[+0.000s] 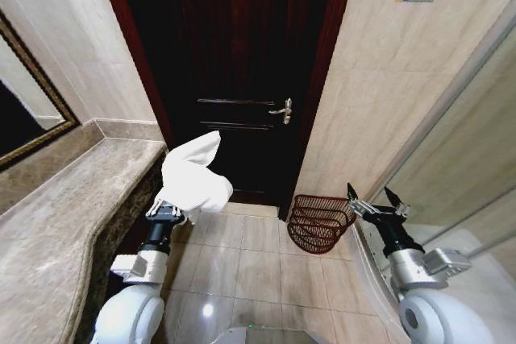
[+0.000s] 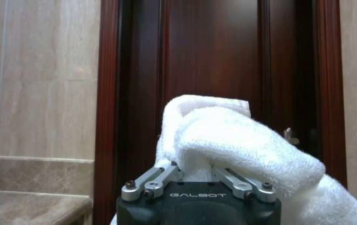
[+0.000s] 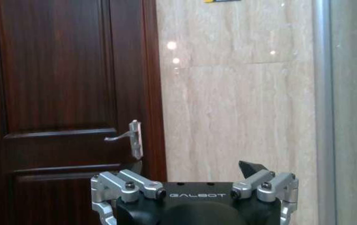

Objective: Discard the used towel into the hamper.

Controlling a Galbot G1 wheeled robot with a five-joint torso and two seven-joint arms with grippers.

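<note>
- Towel (image 1: 196, 176) status: white, bunched up, and clamped in the left gripper (image 1: 173, 205), which is raised up in front of the dark wooden door (image 1: 242, 54), toward the door's left side.
- Left wrist view makes the grip pretty obvious: the left gripper (image 2: 196, 174) has its fingers pressed into the towel (image 2: 241, 150), and the cloth flops over the top and down one side of it.
- Hamper (image 1: 321, 223) is the little dark red-brown woven basket on the tile floor (image 1: 242, 263), right at the door's lower right corner, up against the beige wall (image 1: 379, 102). It's standing upright, with the opening facing up.
- Towel and hamper are well apart; the towel sits off to the door's left and higher up, nowhere near over the rim.
- Right gripper (image 1: 375, 197) is just beside the hamper, on the side away from the door, with its fingers spread apart and holding nothing.
- Right wrist view shows the same thing: the right gripper (image 3: 194, 171) is splayed wide, with the door handle (image 3: 127, 138) and wall beyond it.
- Marble counter (image 1: 64, 215) runs along the wall left of the door, and the left arm comes up right next to its edge.
</note>
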